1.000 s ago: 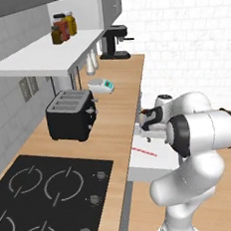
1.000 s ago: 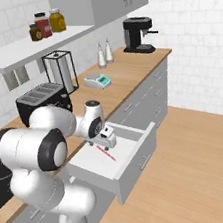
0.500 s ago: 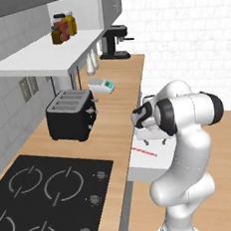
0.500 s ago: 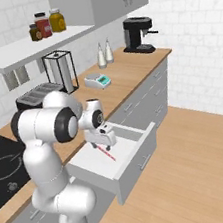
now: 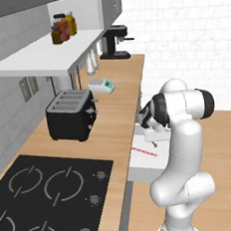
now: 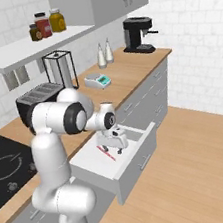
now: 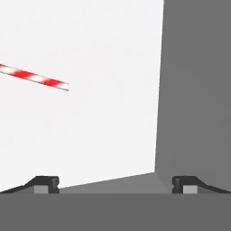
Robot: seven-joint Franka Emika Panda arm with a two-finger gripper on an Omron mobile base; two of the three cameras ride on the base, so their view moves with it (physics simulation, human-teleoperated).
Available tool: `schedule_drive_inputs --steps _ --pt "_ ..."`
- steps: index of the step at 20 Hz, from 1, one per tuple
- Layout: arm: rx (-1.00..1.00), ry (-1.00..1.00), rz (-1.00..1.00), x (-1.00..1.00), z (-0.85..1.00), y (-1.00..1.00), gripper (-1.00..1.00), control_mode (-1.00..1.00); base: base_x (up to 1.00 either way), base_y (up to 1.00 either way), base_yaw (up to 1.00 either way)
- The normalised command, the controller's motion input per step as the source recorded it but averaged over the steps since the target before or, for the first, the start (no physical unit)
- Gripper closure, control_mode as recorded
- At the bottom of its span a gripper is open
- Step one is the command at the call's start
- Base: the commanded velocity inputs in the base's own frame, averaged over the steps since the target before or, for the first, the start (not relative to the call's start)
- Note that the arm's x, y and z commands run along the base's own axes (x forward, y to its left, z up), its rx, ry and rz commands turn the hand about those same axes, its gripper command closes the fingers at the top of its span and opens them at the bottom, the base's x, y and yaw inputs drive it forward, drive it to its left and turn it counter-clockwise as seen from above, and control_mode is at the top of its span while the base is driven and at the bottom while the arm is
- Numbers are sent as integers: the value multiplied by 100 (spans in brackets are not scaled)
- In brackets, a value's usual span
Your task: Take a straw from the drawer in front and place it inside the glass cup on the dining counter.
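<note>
Lying flat on the white floor of the open drawer (image 5: 142, 167), the single straw (image 5: 144, 151) shows in the left base view as a short red-and-white line, its long axis running across the drawer floor. The jaws (image 5: 157, 139) hang just above it, behind the robot's elbow, so their spread is hard to read here. On the bench (image 5: 113, 122) stand one black toaster (image 5: 70, 115), one small scale (image 5: 101, 85), two pale shakers (image 5: 91, 63) and one coffee machine (image 5: 114, 42); a black hob (image 5: 45, 199) fills the near end. Three jars (image 5: 62, 27) sit on the shelf above.

From the right base view, the drawer (image 6: 132, 153) juts out of the cabinet run, its grey front toward the wooden floor. The straw (image 6: 107, 154) lies diagonally on the drawer floor, one end under the jaws (image 6: 111, 149), which hang inside the drawer just above it, grasping nothing. A wire-framed stand (image 6: 59, 68) rises beside the toaster (image 6: 35, 97).

Through the hand view, the straw (image 7: 34, 77) enters from the left edge and slants slightly down to the right, ending on bare white floor. The two finger tips (image 7: 45, 184) stand spread wide apart, released, with the straw well clear of both. A grey drawer wall (image 7: 196, 94) stands at the right.
</note>
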Motion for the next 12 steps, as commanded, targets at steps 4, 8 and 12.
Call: schedule_drive_inputs --steps 4,8,12 --pt "0 0 0 8 -47 -35 -100 -100 0 0 0" --pt "0 0 0 10 -45 -38 -100 -100 0 0 0" --pt "0 0 0 9 -42 -54 -100 -100 0 0 0"
